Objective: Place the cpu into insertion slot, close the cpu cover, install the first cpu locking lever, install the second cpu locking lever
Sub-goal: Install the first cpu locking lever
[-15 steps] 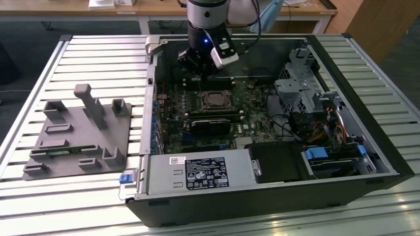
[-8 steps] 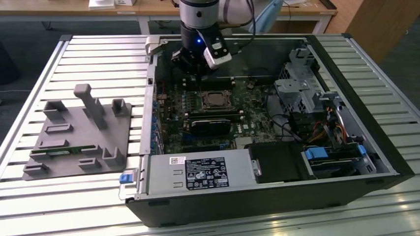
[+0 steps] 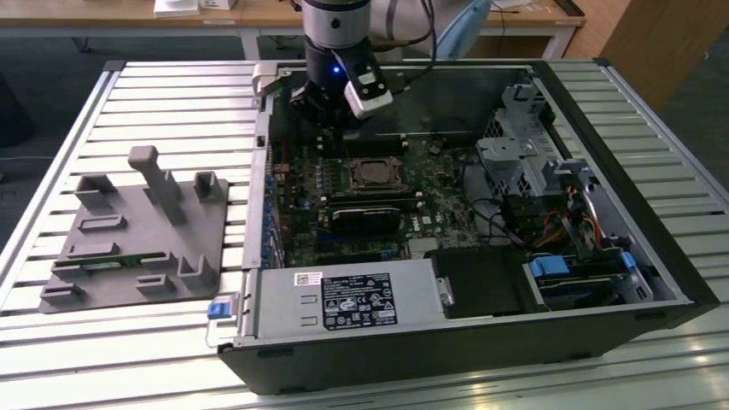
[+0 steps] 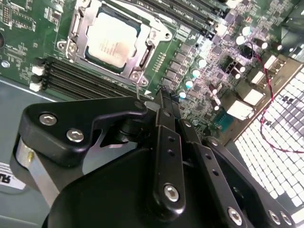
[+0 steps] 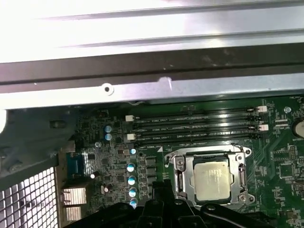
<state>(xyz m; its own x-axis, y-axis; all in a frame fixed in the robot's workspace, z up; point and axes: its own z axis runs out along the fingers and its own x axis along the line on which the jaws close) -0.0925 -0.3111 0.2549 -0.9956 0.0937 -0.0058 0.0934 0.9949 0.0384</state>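
cpu point(image 4: 111, 40) | sits in insertion slot point(image 4: 135, 75), cpu cover point(image 4: 81, 29) down | gripper point(image 4: 160, 95) beside it, fingers point(image 4: 165, 124) pressed together, nothing held

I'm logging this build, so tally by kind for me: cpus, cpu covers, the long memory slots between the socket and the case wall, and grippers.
cpu: 1
cpu cover: 1
memory slots: 4
gripper: 1
Total: 7

Cpu point(image 4: 112, 42) within cpu cover point(image 4: 81, 28) — gripper point(image 4: 159, 97) close beside
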